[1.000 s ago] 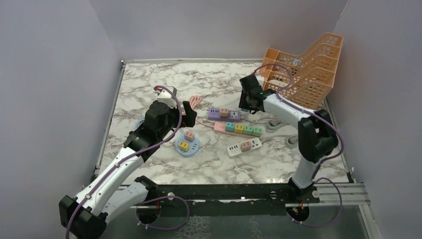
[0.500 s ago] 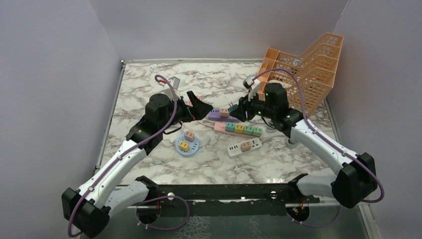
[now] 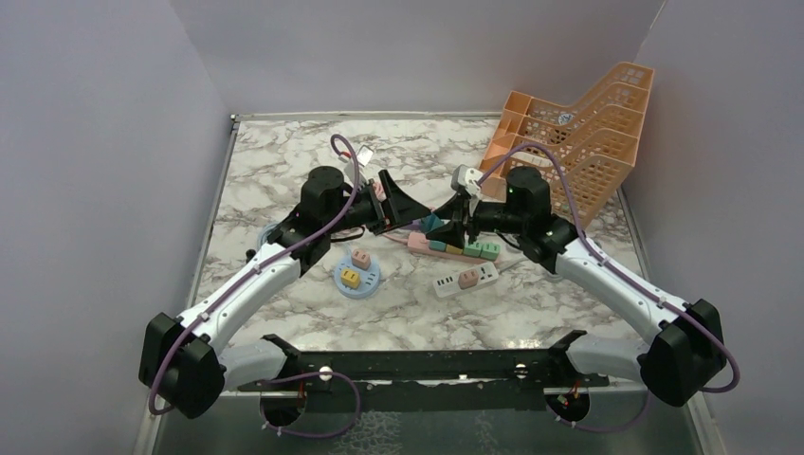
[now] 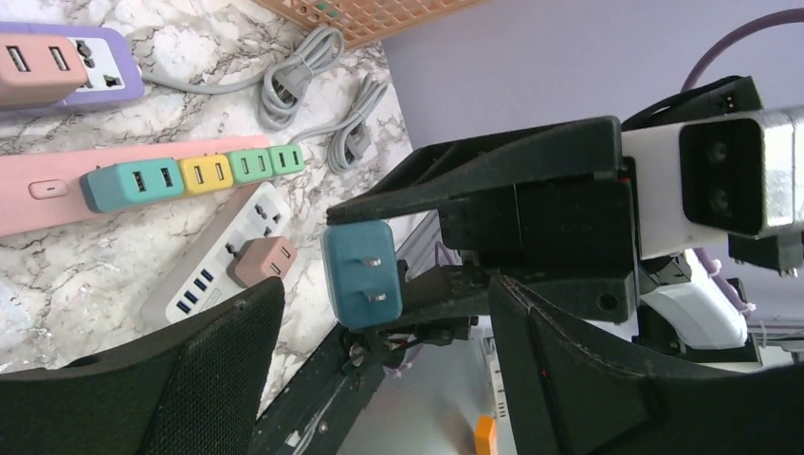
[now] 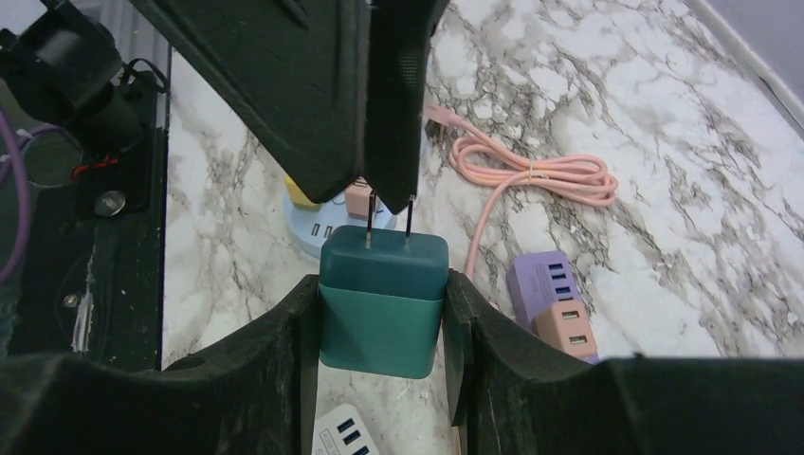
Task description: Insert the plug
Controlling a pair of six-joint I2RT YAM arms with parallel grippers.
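My right gripper (image 5: 382,318) is shut on a teal two-prong plug (image 5: 382,301) and holds it above the table with its prongs pointing at my left gripper. In the top view the plug (image 3: 432,224) hangs over the pink power strip (image 3: 466,249). My left gripper (image 3: 406,205) is open and empty; its black fingers (image 5: 284,85) are just in front of the prongs. In the left wrist view the plug (image 4: 360,275) sits between the right gripper's jaws, beyond my own open fingers (image 4: 190,379).
A purple strip (image 4: 95,71), a white strip (image 3: 465,279) with a pink adapter and a round blue socket (image 3: 358,277) lie on the marble table. A coiled pink cable (image 5: 540,175) lies behind. An orange basket (image 3: 578,133) stands at the back right.
Both arms have swung toward the middle of the table. The left gripper moved right and the right gripper moved left and up, so the two now face each other closely.
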